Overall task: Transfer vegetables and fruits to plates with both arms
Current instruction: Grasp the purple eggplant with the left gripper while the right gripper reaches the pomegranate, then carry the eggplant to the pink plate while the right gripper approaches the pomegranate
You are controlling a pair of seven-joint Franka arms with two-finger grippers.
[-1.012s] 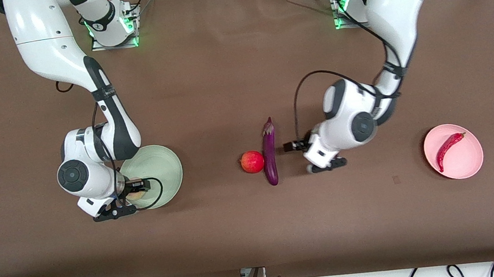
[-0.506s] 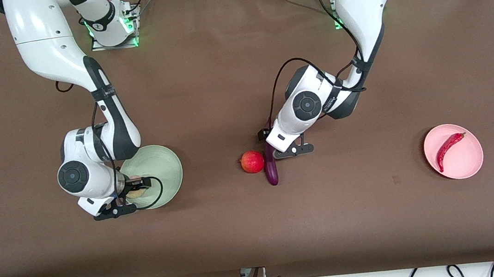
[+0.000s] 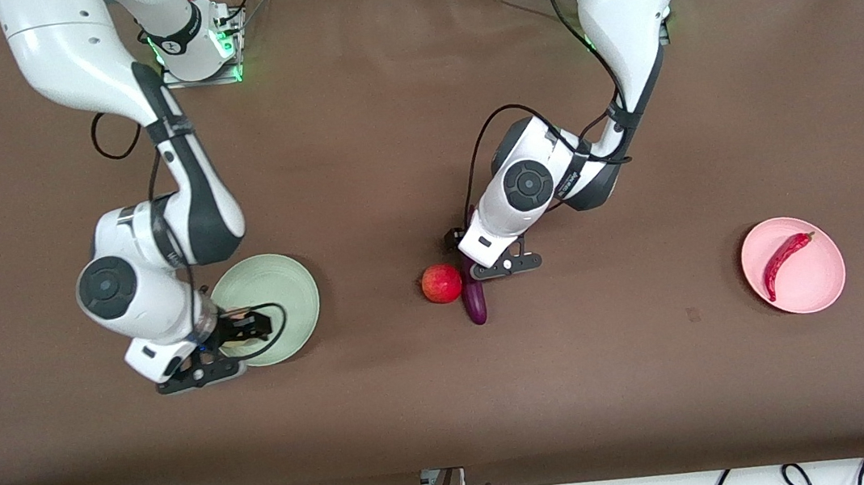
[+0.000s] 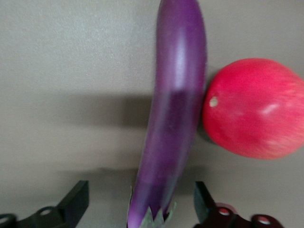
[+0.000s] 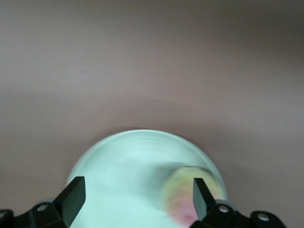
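Note:
The purple eggplant (image 3: pixel 475 304) lies mid-table, touching the red-orange pomegranate-like ball (image 3: pixel 441 283). My left gripper (image 3: pixel 477 264) hangs over the eggplant's stem end. In the left wrist view it (image 4: pixel 140 194) is open, with the eggplant (image 4: pixel 175 109) between its fingers and the ball (image 4: pixel 254 109) beside it. My right gripper (image 3: pixel 235 332) is over the pale green plate (image 3: pixel 279 288), at the edge nearer the camera. In the right wrist view it (image 5: pixel 137 190) is open over the plate (image 5: pixel 128 164), and the peach (image 5: pixel 190 197) lies there by one finger. The red chili (image 3: pixel 781 264) lies on the pink plate (image 3: pixel 815 288).
The table is a bare brown surface (image 3: pixel 384 394). Both arm bases stand along the table's farthest edge. Cables hang below the edge nearest the camera.
My left arm swung from the pink plate's side to over the eggplant's stem end. My right arm rose a little over the green plate, with the peach lying loose on it.

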